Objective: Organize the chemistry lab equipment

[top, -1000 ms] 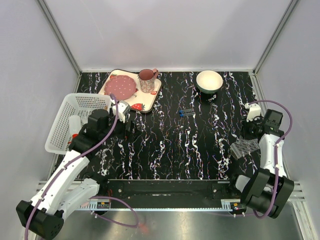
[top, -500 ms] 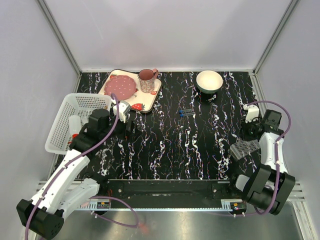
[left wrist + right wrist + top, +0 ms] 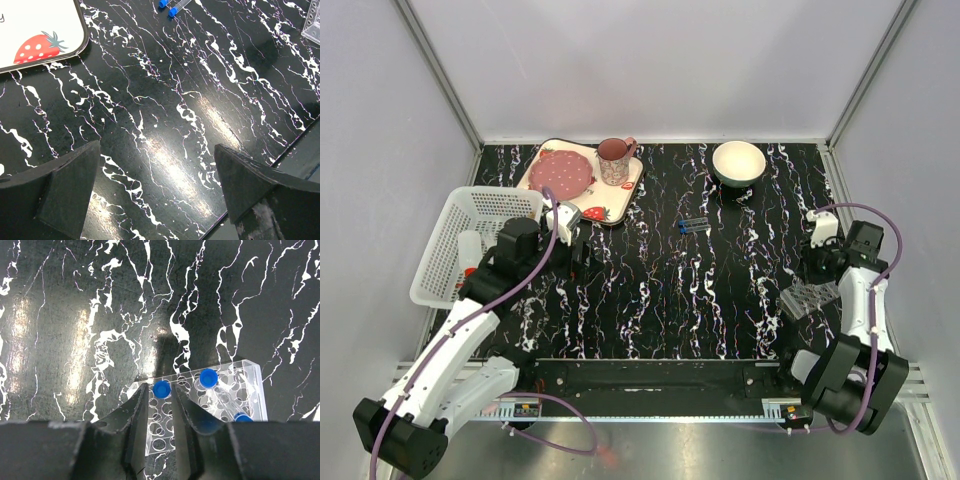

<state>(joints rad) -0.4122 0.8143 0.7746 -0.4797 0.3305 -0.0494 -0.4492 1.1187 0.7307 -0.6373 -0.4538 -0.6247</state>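
The clear perforated tube rack (image 3: 250, 374) lies on the black marbled table at the right (image 3: 807, 297). A blue-capped test tube (image 3: 161, 389) stands in its back-left corner hole. My right gripper (image 3: 159, 391) straddles that cap, slightly open, with a thin gap on each side. Two more capped tubes (image 3: 208, 377) sit in the rack. Two loose blue-capped tubes (image 3: 693, 225) lie mid-table, also at the top of the left wrist view (image 3: 172, 6). My left gripper (image 3: 157, 170) hangs wide open over bare table near the strawberry tray.
A white basket (image 3: 490, 195) at the left holds the white squeeze bottle (image 3: 470, 248). The strawberry tray (image 3: 620, 195) with pink plate and cup stands at the back left, a white bowl (image 3: 738, 160) at the back right. The table's near edge runs well behind both grippers.
My right gripper's jaws have parted a little from the tube's cap, and the wrist has shifted slightly. The left arm has not moved.
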